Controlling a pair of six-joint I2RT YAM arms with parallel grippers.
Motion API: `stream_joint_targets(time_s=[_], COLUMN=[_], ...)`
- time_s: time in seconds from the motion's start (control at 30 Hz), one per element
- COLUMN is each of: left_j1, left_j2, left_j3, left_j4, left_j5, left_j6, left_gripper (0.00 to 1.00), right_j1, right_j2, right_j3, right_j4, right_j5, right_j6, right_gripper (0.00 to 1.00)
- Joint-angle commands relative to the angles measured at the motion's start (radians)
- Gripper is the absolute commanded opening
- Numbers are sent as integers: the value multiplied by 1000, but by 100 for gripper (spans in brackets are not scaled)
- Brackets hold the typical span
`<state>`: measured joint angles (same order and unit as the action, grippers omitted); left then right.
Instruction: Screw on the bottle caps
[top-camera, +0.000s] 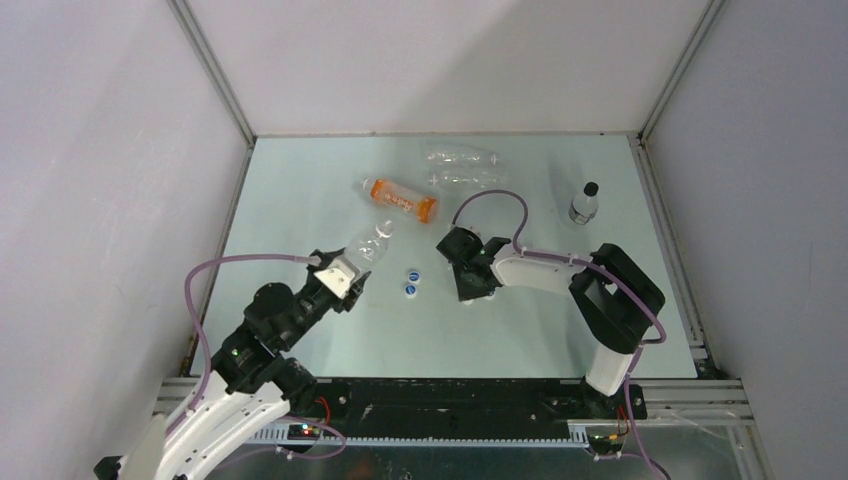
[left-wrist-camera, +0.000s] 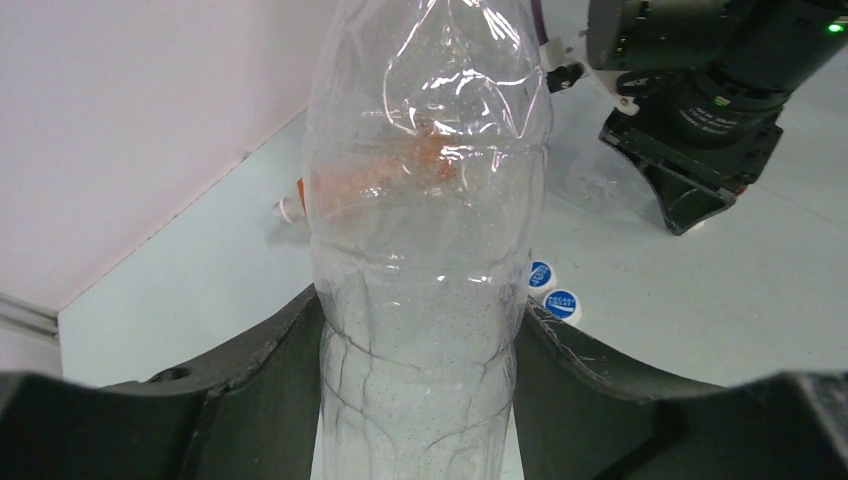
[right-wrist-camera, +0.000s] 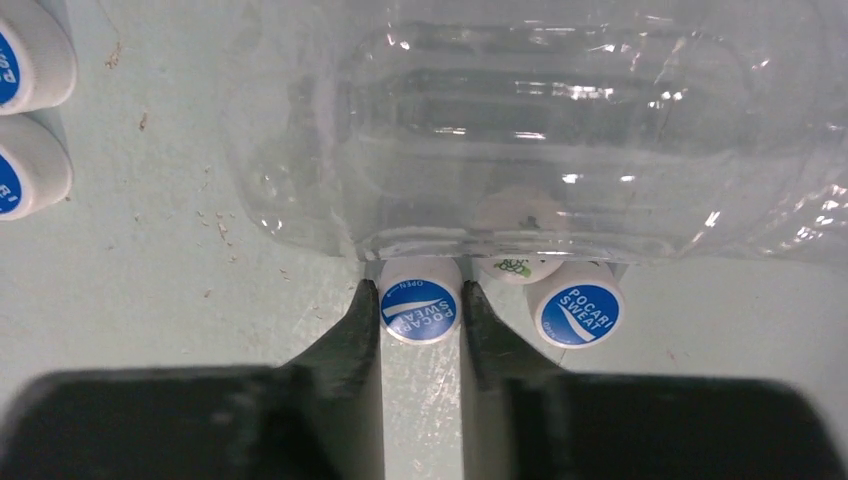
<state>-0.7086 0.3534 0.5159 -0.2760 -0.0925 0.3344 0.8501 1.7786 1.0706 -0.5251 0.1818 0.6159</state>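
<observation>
My left gripper (top-camera: 345, 272) is shut on a clear ribbed bottle (top-camera: 368, 243), which fills the left wrist view (left-wrist-camera: 425, 200), with the jaws pressed against both its sides. My right gripper (right-wrist-camera: 420, 290) is low over the table, right of centre in the top view (top-camera: 470, 285). It is shut on a blue-topped white cap (right-wrist-camera: 420, 310) that rests on the table. Just right of it lie another blue-topped cap (right-wrist-camera: 580, 305) and a white cap with green print (right-wrist-camera: 515, 266). A clear bottle (right-wrist-camera: 540, 130) lies just beyond these caps. Two more blue-topped caps (top-camera: 411, 281) lie between the grippers.
An orange bottle (top-camera: 400, 198) lies behind the held bottle. Two clear bottles (top-camera: 463, 167) lie near the back wall. A small upright bottle with a black cap (top-camera: 584, 205) stands at the right. White walls enclose the table on three sides.
</observation>
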Motion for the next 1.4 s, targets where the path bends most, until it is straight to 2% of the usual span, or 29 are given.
stream_joint_targets(time_s=[0.0, 0.07, 0.27, 0.4, 0.43, 0.53, 0.6, 0.8, 0.87, 1.1, 1.37], left_j1=[-2, -2, 11, 104, 126, 201, 222, 232, 232, 222, 208], left_j2=[18, 48, 175, 273, 287, 351, 393, 531, 563, 642, 652], left_j3=[-2, 2, 37, 59, 68, 87, 113, 267, 311, 454, 495], left_j4=[30, 36, 55, 107, 118, 154, 137, -47, -103, -322, -368], left_j5=[102, 146, 280, 491, 581, 728, 847, 1043, 1076, 1114, 1103], left_j6=[29, 30, 39, 35, 28, 31, 65, 178, 211, 343, 369], left_gripper=[43, 41, 31, 30, 30, 33, 33, 30, 30, 29, 28], right_j1=[4, 11, 7, -22, -36, -82, -120, -191, -209, -224, -212], right_j2=[-57, -129, -361, -535, -565, -694, -760, -876, -889, -878, -840], right_j3=[27, 27, 27, 27, 27, 27, 27, 27, 27, 26, 28], right_j4=[-14, -18, -23, -5, 1, 14, 32, 97, 109, 167, 230], right_j5=[16, -4, -112, -236, -282, -403, -502, -770, -854, -1003, -1085], right_j6=[-42, -88, -290, -444, -488, -581, -641, -823, -907, -1009, -1069], right_gripper=[3, 0, 0, 0, 0, 0, 0, 0, 0, 0, 0])
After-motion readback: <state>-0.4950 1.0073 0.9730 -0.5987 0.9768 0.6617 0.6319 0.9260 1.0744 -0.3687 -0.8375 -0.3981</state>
